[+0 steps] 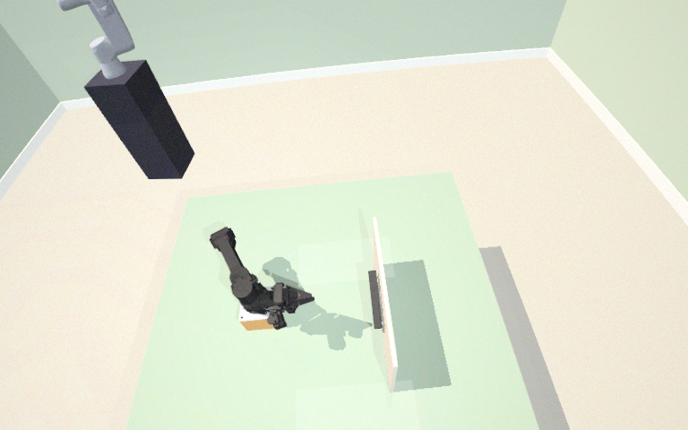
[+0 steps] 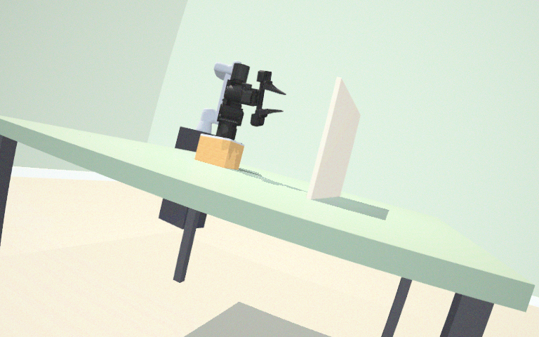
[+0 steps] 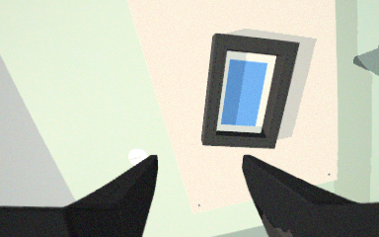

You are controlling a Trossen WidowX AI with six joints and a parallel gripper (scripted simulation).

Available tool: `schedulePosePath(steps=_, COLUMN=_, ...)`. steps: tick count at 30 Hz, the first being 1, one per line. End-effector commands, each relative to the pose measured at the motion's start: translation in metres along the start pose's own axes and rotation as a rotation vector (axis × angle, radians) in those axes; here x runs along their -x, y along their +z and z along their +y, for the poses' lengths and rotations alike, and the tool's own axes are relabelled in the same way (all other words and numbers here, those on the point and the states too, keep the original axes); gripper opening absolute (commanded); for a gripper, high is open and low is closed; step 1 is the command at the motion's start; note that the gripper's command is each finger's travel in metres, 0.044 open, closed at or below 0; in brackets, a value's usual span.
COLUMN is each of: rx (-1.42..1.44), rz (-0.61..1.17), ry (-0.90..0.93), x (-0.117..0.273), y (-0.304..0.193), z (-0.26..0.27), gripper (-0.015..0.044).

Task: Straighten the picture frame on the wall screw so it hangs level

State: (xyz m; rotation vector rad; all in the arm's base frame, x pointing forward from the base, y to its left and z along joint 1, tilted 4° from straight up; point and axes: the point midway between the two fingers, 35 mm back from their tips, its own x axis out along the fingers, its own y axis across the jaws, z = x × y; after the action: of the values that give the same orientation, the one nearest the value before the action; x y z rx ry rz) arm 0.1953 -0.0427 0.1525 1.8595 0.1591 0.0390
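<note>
The dark picture frame (image 1: pixel 375 298) (image 3: pixel 279 94), with a blue picture on white, hangs on the pale upright panel (image 1: pixel 391 349) (image 2: pixel 333 147) (image 3: pixel 173 74). The wrist view is turned on its side, with the table to the right. There the frame is crooked: its long edges are not parallel to the panel's, and the end nearer the image bottom lies farther from the table. Screw and notched strip are hidden. The gripper (image 1: pixel 313 298) (image 2: pixel 283 102) (image 3: pixel 200 158) is open and empty, well short of the frame, with its fingers one above the other.
The arm's orange base block (image 1: pixel 257 323) (image 2: pixel 216 152) stands on the green table (image 1: pixel 227 385) (image 2: pixel 274 216). A grey arm (image 1: pixel 116 30) stands on a dark pedestal (image 1: pixel 136 121) beyond the table. The panel has small dark dots near its end in the wrist view.
</note>
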Motion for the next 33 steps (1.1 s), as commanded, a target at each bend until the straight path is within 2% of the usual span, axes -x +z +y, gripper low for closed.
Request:
schedulePosePath(steps=1, rx=-0.003, rz=0.004, ry=0.001, x=0.0, y=-0.001, z=0.0, gripper=0.026)
schedulePosePath(steps=13, rx=-0.003, rz=0.0, ry=-0.001, x=-0.002, y=0.0, z=0.002, gripper=0.026)
schedulePosePath(steps=26, rx=-0.066, rz=0.014, ry=0.005, x=-0.063, y=0.007, z=0.024, gripper=0.026)
schedulePosePath(steps=33, rx=-0.07, rz=0.015, ry=0.006, x=-0.067, y=0.004, z=0.023, gripper=0.026)
